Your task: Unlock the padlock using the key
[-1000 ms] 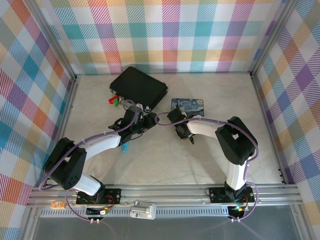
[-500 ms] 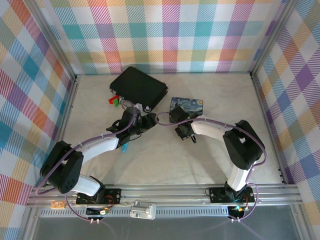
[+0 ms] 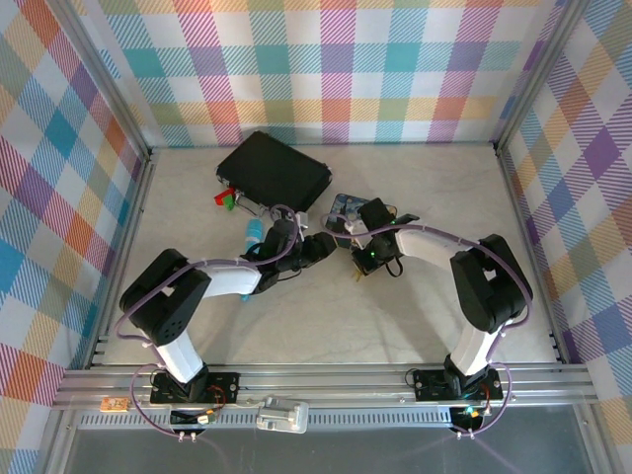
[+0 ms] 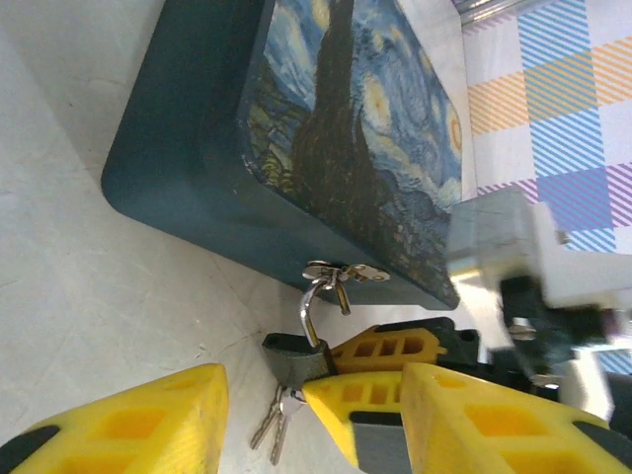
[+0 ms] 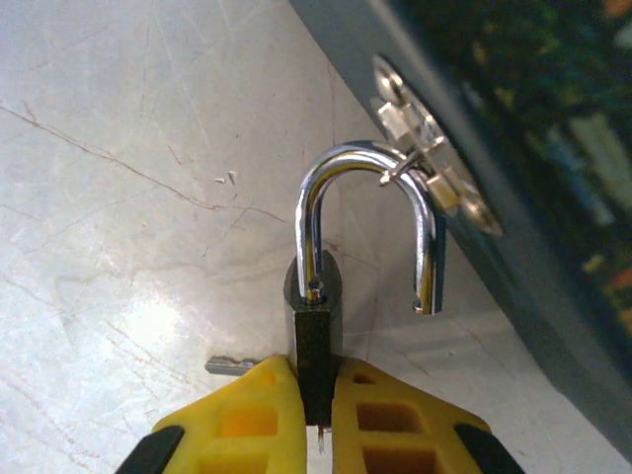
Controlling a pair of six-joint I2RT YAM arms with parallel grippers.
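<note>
Padlock [image 5: 314, 306], shackle open and hooked through the tin's [image 4: 326, 148] hasp, pinched by right pincer [image 5: 314, 373]; key [image 4: 279, 420] at its base; left pincer [image 4: 311, 405] open, still short of it.

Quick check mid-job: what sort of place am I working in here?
Probably a robot test booth, not a home: checked walls on a metal frame, a pale tabletop, and robot arms bolted to a rail.
</note>
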